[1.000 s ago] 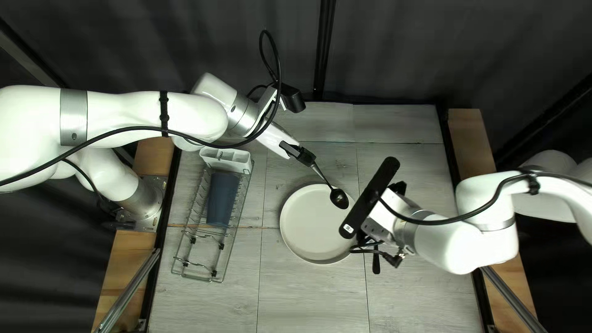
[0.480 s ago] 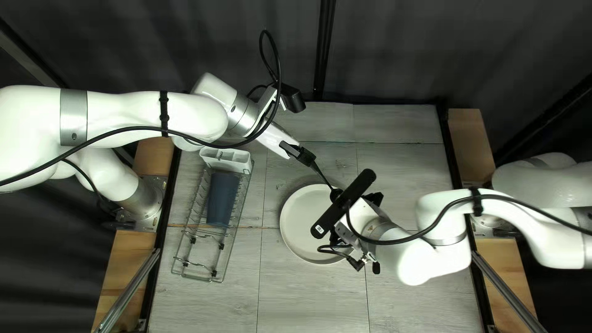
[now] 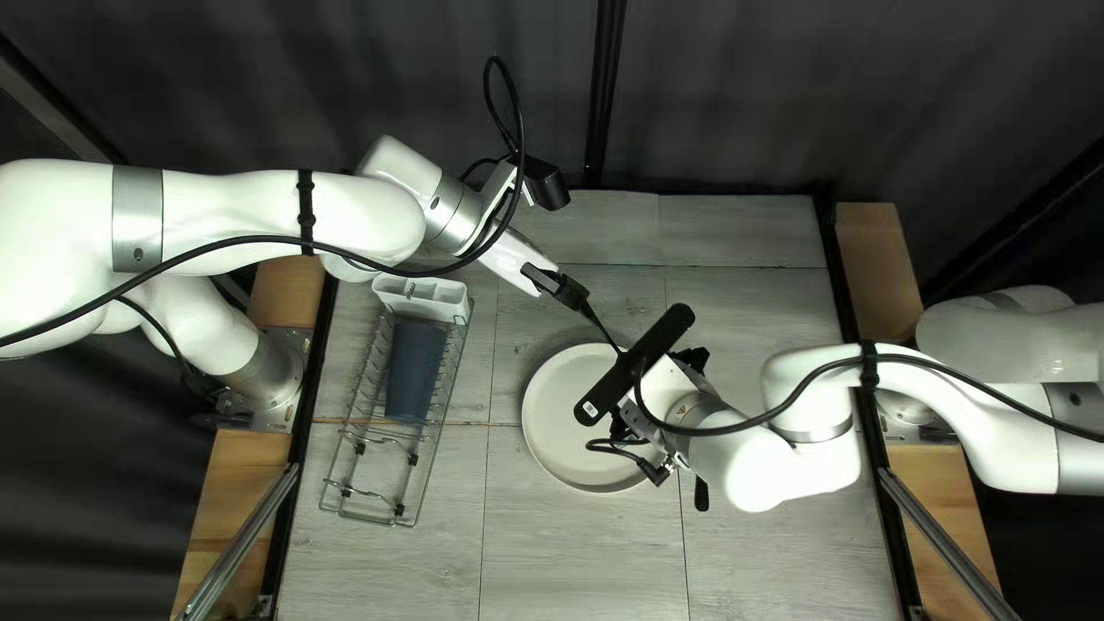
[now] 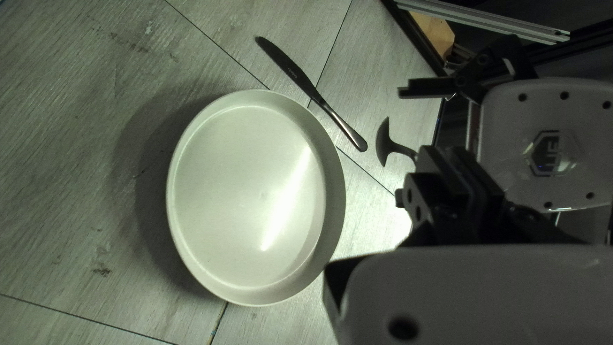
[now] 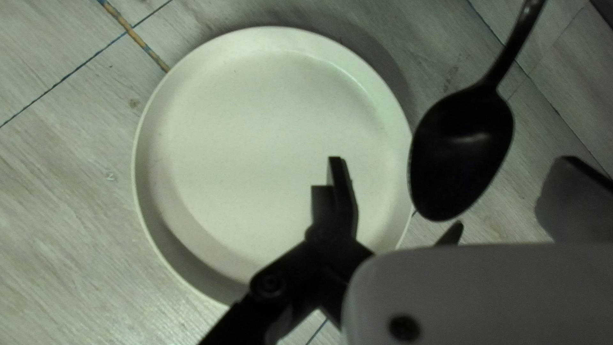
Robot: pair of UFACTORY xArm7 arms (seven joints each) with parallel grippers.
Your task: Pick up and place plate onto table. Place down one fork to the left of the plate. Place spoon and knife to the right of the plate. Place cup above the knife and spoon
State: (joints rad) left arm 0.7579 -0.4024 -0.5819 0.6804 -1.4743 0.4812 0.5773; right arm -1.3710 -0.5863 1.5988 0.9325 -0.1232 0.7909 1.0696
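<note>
The left gripper (image 3: 559, 285), beyond the plate (image 3: 546, 420), is shut on the spoon's handle; in the left wrist view the left gripper (image 4: 440, 167) holds the spoon (image 4: 383, 142) with its bowl jutting out. My right gripper, mostly hidden under its camera and mount (image 3: 636, 366) over the plate's right side, stands open in the right wrist view, with the spoon's bowl (image 5: 461, 150) ahead, between the right gripper's (image 5: 454, 185) spread fingers. The knife (image 4: 313, 92) lies on the table beside the plate (image 4: 249, 191). A dark blue cup (image 3: 414, 368) lies in the rack. No fork is visible.
The wire rack (image 3: 429, 466) stands at the left of the top left view, with a white holder (image 3: 423, 297) at its far end. Both arms' wrists are close together near the plate's far side.
My right arm has moved leftward in the top left view, its camera now covering the spoon's bowl and part of the plate. The left arm has not visibly moved.
</note>
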